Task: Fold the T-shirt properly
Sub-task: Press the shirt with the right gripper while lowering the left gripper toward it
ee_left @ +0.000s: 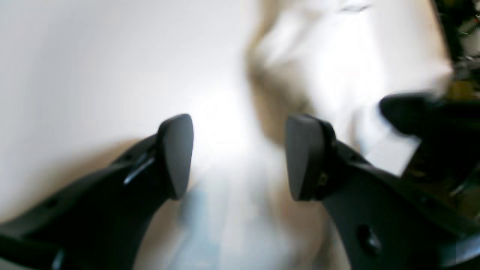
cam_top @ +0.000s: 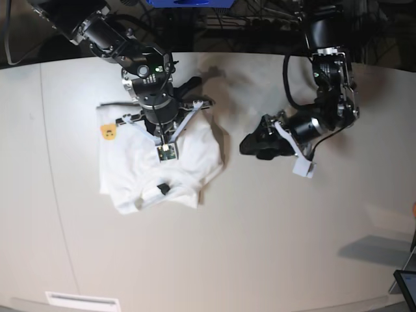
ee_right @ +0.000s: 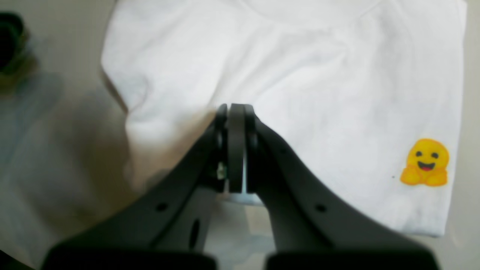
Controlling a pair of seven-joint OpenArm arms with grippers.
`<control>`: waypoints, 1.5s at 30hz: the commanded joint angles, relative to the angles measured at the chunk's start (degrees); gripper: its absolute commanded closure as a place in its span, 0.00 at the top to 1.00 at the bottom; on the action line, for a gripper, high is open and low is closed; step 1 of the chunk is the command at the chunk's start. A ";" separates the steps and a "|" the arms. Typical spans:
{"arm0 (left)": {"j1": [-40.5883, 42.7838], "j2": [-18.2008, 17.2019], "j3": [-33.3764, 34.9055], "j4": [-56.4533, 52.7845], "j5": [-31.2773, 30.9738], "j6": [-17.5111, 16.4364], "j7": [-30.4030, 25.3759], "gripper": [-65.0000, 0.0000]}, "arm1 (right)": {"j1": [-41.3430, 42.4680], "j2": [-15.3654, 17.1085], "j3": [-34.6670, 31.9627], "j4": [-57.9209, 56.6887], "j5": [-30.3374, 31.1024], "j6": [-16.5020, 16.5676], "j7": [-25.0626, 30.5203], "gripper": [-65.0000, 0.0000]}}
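Right gripper (ee_right: 236,150): I saw it closed and empty, directly above the white cotton T-shirt (cam_top: 156,162).
Left gripper (ee_left: 240,157): spread, empty, well apart over the beige tabletop (cam_top: 260,247).

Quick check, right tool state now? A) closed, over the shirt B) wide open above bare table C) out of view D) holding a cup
A: in the right wrist view the right tool has its jaws pressed together over the white T-shirt, holding no fabric, near the yellow smiley patch.

Pale tabletop (cam_top: 273,247), white vent-like strip (cam_top: 82,301) at its near edge, dark screen corner (cam_top: 407,286) (lower right)
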 commanded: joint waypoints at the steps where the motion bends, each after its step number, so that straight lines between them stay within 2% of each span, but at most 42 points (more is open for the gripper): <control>1: -0.72 -1.03 0.00 0.73 -1.03 -0.49 -1.57 0.59 | 0.72 -0.16 0.20 0.79 -0.71 -0.06 1.19 0.00; 6: -1.77 1.43 1.41 0.64 -1.03 -0.49 -1.66 0.59 | 0.72 0.19 0.28 0.70 -0.71 -0.06 1.19 0.00; 18: -4.76 3.81 1.06 -2.61 -1.29 -0.49 -1.83 0.59 | 0.63 0.02 0.28 -1.32 -0.62 0.12 1.19 0.00; 26: -9.16 7.94 0.97 -7.36 -1.12 -0.49 -1.83 0.59 | 0.63 0.10 0.28 -1.32 -0.62 0.20 1.19 0.00; 32: -11.62 8.20 1.24 -13.77 -1.03 -0.49 -2.01 0.59 | 0.63 0.10 0.28 -1.32 -0.62 0.20 1.19 0.00; 38: -11.53 7.94 1.67 -14.30 -0.94 -0.49 -7.46 0.59 | 0.89 0.19 0.28 -1.32 -0.62 0.29 1.19 0.00; 45: -13.55 9.78 1.67 -16.15 5.65 -0.49 -7.55 0.59 | 0.98 0.10 0.28 -1.32 -0.62 0.29 1.19 0.00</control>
